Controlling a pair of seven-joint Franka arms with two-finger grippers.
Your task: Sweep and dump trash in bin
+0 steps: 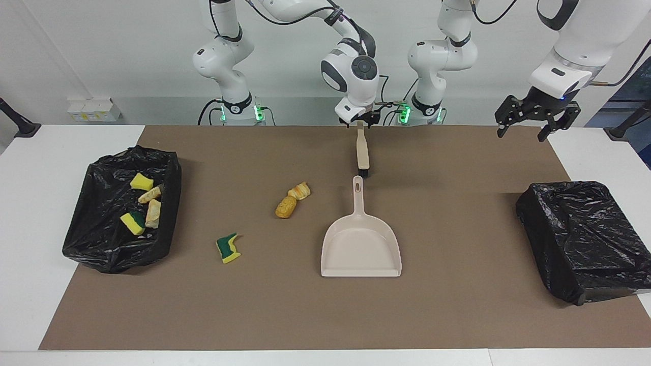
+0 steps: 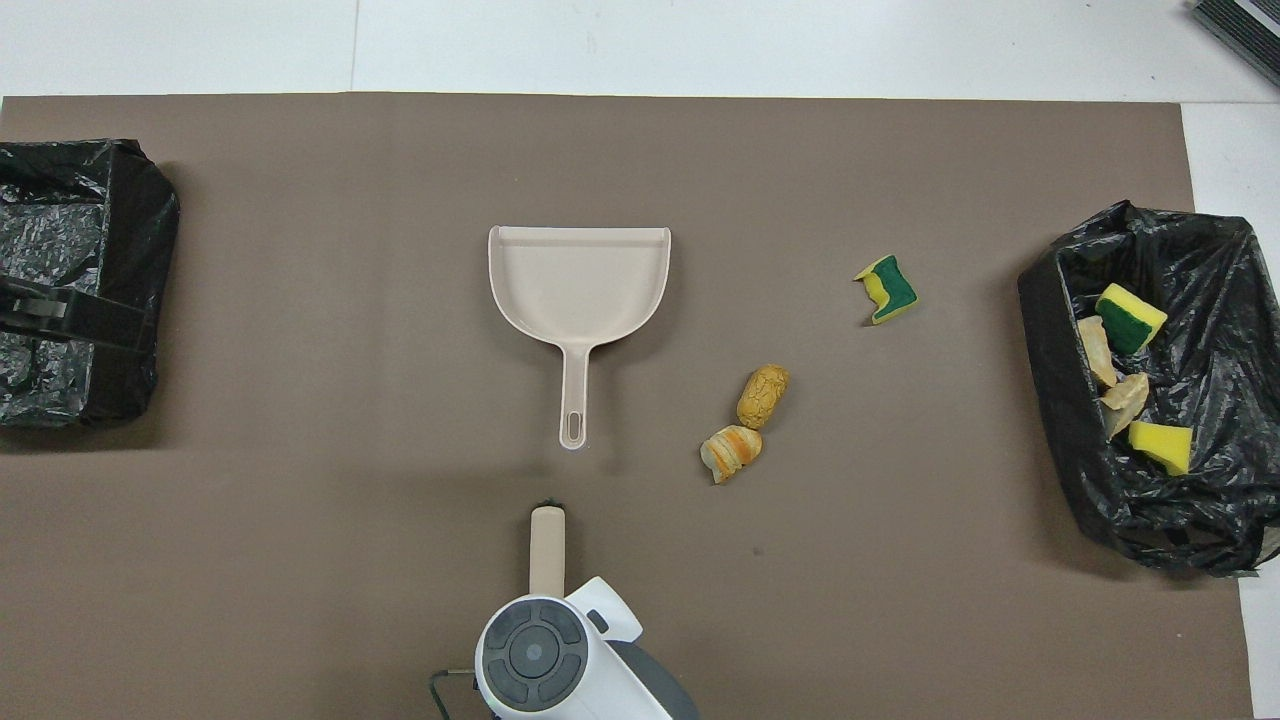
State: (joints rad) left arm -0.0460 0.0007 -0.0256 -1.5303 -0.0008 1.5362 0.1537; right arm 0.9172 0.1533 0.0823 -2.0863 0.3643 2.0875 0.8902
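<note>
The beige brush (image 1: pixel 362 152) (image 2: pixel 547 550) lies on the brown mat, its bristles pointing at the dustpan's handle. My right gripper (image 1: pixel 360 122) is low at the handle end of the brush nearest the robots; its wrist hides it in the overhead view. The beige dustpan (image 1: pixel 361 244) (image 2: pixel 578 280) lies flat and empty. Loose trash lies on the mat toward the right arm's end: two pastry lumps (image 1: pixel 286 207) (image 2: pixel 763 395) and a green-backed sponge piece (image 1: pixel 228 248) (image 2: pixel 886 289). My left gripper (image 1: pixel 523 133) hangs open and empty high up near the black-bagged bin on its side.
A black-lined bin (image 1: pixel 96 244) (image 2: pixel 1045 330) at the right arm's end holds several scraps. A second black-bagged bin (image 1: pixel 574 239) (image 2: pixel 80 220) stands at the left arm's end. The brown mat (image 1: pixel 457 305) covers most of the white table.
</note>
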